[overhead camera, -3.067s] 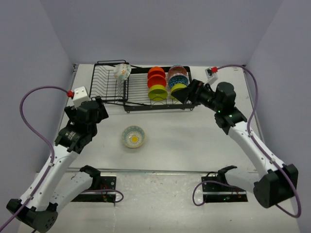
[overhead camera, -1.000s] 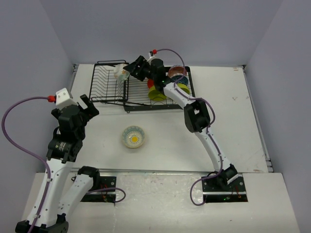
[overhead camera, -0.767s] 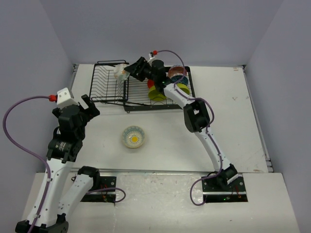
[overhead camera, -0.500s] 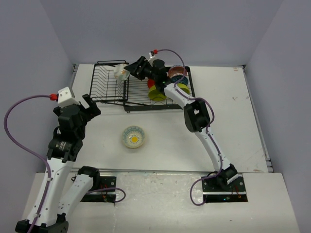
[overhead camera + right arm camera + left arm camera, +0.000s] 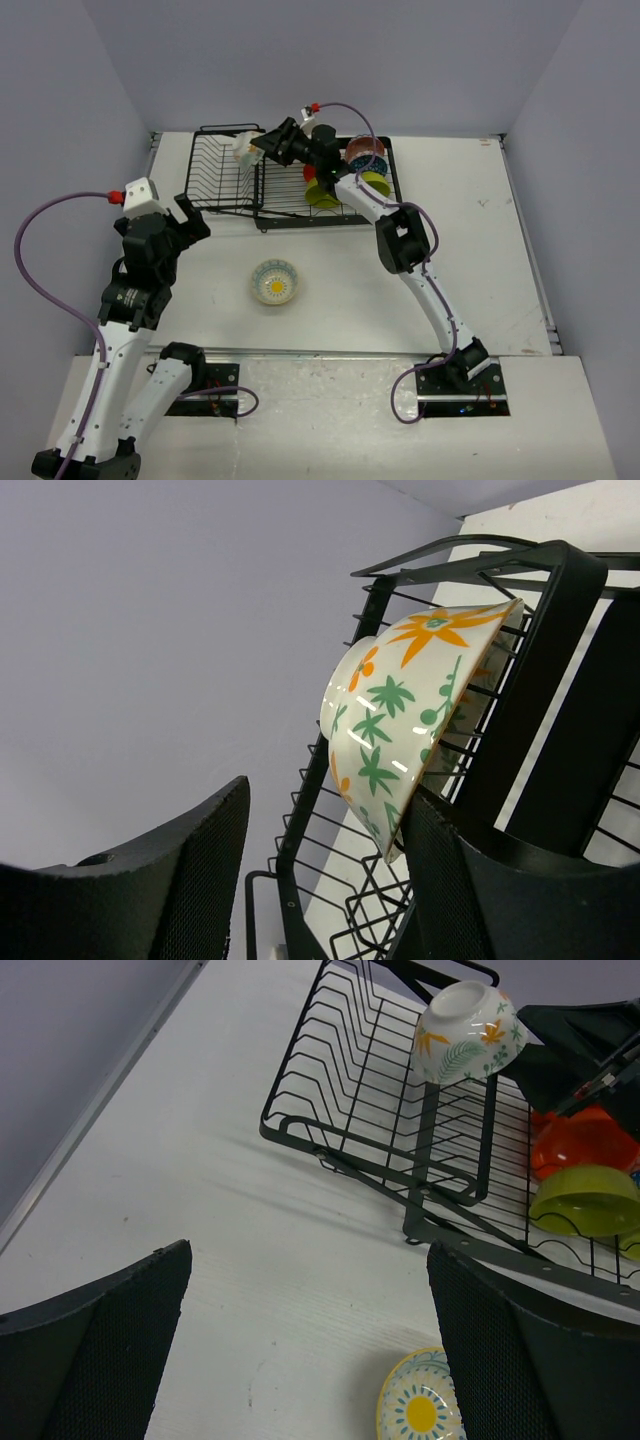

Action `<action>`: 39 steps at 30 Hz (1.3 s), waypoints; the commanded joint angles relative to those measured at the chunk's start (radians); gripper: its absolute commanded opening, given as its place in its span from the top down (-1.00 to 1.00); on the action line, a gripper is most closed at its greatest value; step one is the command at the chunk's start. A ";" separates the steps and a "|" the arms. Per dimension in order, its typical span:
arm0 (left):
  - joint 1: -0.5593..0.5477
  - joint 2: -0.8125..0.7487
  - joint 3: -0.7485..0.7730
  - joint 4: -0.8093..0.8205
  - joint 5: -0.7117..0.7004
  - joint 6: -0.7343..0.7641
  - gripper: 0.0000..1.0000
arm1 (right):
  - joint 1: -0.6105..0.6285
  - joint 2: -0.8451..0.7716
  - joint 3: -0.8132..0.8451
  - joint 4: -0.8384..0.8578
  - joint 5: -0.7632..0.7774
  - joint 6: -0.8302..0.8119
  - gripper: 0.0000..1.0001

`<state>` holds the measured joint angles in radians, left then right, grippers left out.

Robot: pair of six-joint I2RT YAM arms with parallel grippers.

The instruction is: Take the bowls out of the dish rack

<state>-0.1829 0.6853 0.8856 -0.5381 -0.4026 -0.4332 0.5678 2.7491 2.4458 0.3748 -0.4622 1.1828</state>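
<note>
The floral bowl [image 5: 400,730] is glossy, the wire dish rack [image 5: 545,670] matt black.

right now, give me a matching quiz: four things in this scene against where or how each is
1 white floral bowl
2 yellow-centred bowl
3 lime green bowl
4 left gripper

A open, holding nothing
B on the table, outside the dish rack
C between the fingers of the right gripper
D in the dish rack beside the orange bowl

Pairs: 1-C, 2-B, 3-D, 4-A
</note>
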 commanded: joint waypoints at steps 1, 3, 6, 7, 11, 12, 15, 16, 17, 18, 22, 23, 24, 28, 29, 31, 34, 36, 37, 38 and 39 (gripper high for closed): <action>0.003 -0.003 0.000 0.043 0.018 0.021 -1.00 | 0.009 0.009 0.038 0.069 -0.030 0.041 -0.22; 0.003 -0.003 0.000 0.043 0.021 0.022 -1.00 | 0.009 0.014 0.041 0.073 -0.027 0.052 -0.22; 0.003 -0.006 -0.001 0.043 0.022 0.022 -1.00 | 0.007 0.020 0.039 0.085 -0.018 0.066 -0.17; 0.003 -0.004 0.000 0.043 0.024 0.022 -1.00 | 0.007 0.021 0.039 0.088 -0.015 0.070 -0.17; 0.003 -0.006 0.000 0.043 0.028 0.024 -1.00 | 0.007 0.037 0.044 0.107 -0.001 0.090 -0.14; 0.003 -0.006 0.000 0.043 0.028 0.024 -1.00 | 0.007 0.038 0.042 0.108 0.003 0.092 -0.14; 0.003 -0.001 0.001 0.043 0.038 0.025 -1.00 | 0.007 0.044 0.041 0.124 0.007 0.097 -0.12; 0.003 -0.001 0.001 0.041 0.039 0.027 -1.00 | 0.007 0.046 0.044 0.124 0.010 0.095 -0.11; 0.003 0.000 0.001 0.041 0.041 0.027 -1.00 | 0.007 0.050 0.050 0.122 0.010 0.097 -0.10; 0.003 0.002 0.003 0.041 0.041 0.027 -1.00 | 0.007 0.053 0.050 0.124 0.014 0.100 -0.04; 0.003 0.002 0.003 0.040 0.042 0.027 -1.00 | 0.007 0.053 0.047 0.125 0.023 0.101 0.05; 0.002 0.002 0.003 0.040 0.048 0.028 -1.00 | 0.007 0.053 0.032 0.147 0.023 0.106 0.09; 0.000 0.003 0.003 0.040 0.057 0.031 -1.00 | 0.009 0.053 0.022 0.168 0.022 0.115 0.09; -0.004 0.006 0.006 0.040 0.068 0.033 -1.00 | 0.009 0.069 0.021 0.193 0.020 0.138 0.18; -0.006 0.008 0.006 0.041 0.068 0.033 -1.00 | 0.009 0.070 0.021 0.193 0.023 0.140 0.24; -0.006 0.010 0.006 0.040 0.068 0.033 -1.00 | 0.007 0.070 0.021 0.193 0.025 0.136 0.26; -0.007 0.010 0.006 0.038 0.062 0.033 -1.00 | 0.007 0.067 0.016 0.197 0.028 0.132 0.43; -0.009 0.011 0.006 0.036 0.062 0.033 -1.00 | 0.009 0.067 0.016 0.199 0.033 0.132 0.43; -0.009 0.011 0.006 0.036 0.062 0.033 -1.00 | 0.007 0.069 0.016 0.203 0.034 0.132 0.44; -0.009 0.011 0.007 0.036 0.062 0.033 -1.00 | 0.007 0.072 0.016 0.208 0.034 0.132 0.46; -0.010 0.013 0.007 0.035 0.062 0.034 -1.00 | 0.007 0.073 0.015 0.214 0.037 0.132 0.46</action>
<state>-0.1864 0.6968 0.8856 -0.5385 -0.3470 -0.4255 0.5686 2.8166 2.4508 0.5175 -0.4541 1.3094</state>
